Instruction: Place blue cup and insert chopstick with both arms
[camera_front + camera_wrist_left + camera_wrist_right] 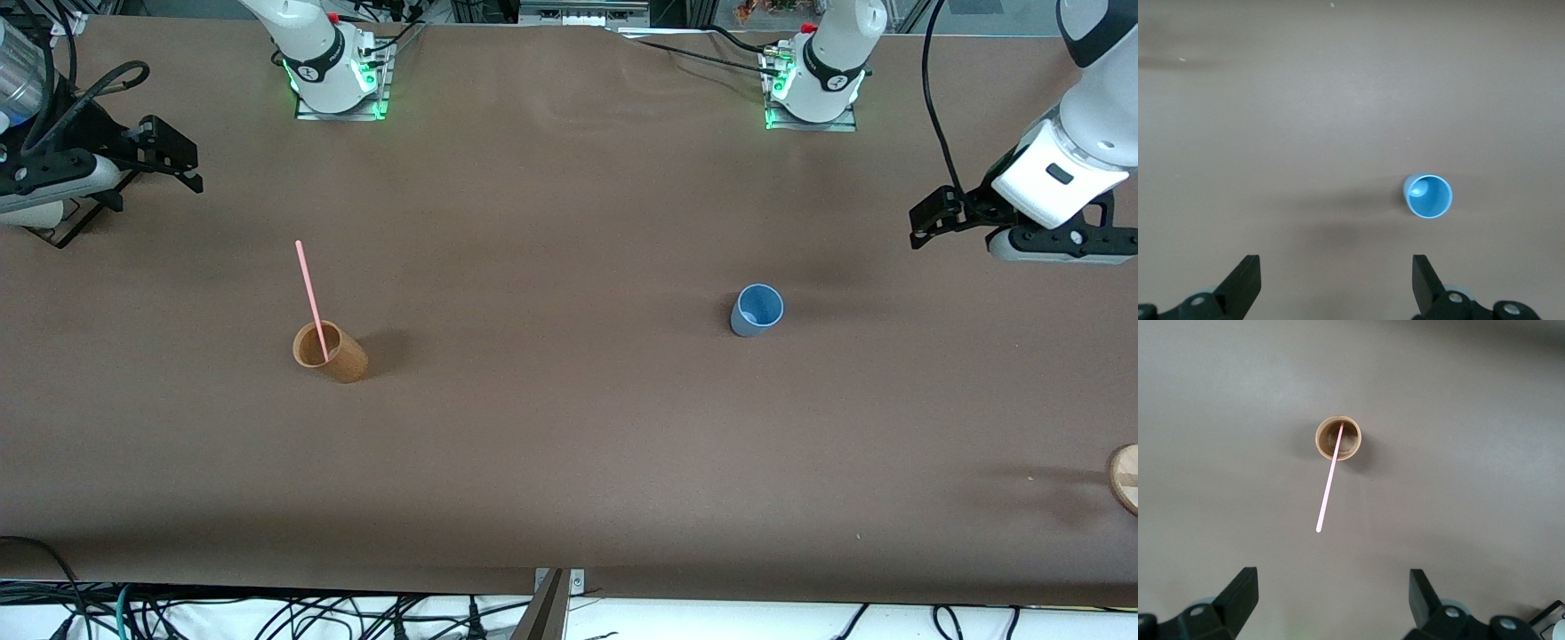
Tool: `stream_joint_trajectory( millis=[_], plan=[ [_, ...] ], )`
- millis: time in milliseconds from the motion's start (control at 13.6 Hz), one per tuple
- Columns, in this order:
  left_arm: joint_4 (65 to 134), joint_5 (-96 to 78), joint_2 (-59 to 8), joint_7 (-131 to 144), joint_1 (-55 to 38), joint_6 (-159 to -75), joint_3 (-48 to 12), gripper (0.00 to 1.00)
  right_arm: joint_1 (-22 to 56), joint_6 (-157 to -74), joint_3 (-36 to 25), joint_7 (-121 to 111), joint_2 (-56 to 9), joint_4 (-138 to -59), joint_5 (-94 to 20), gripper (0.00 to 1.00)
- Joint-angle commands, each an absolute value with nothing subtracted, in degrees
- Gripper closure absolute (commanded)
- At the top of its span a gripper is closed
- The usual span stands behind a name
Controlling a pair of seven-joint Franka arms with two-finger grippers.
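Here nothing is yet grasped: your left gripper (1336,283), fingers apart, hangs clear of the blue cup (757,310); your right gripper (1333,600), fingers apart, hangs clear of the chopstick (312,300), leaning in the wooden cup (330,352).

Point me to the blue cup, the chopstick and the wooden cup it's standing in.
blue cup (757,310): front view, on its lighter inside.
chopstick (310,294): front view, mid-shaft above the rim.
wooden cup (346,361): front view, on its outer wall.
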State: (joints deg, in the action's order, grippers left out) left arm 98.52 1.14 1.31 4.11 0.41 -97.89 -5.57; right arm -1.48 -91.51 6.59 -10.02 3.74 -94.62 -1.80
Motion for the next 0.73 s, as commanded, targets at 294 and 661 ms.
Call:
stream_joint_trajectory(
  millis=[294,661],
  plan=[
    [94.92,2.37,0.18,4.31,0.17,-93.35,-5.8,0.0,-1.49,-92.02,6.42,-10.99,5.54,-96.42,-2.11,0.0],
    [94.39,2.11,-0.18,3.6,0.53,-92.9,-5.54,0.0,-1.58,-92.1,6.5,-11.07,5.27,-97.72,-2.02,0.0]
  ],
)
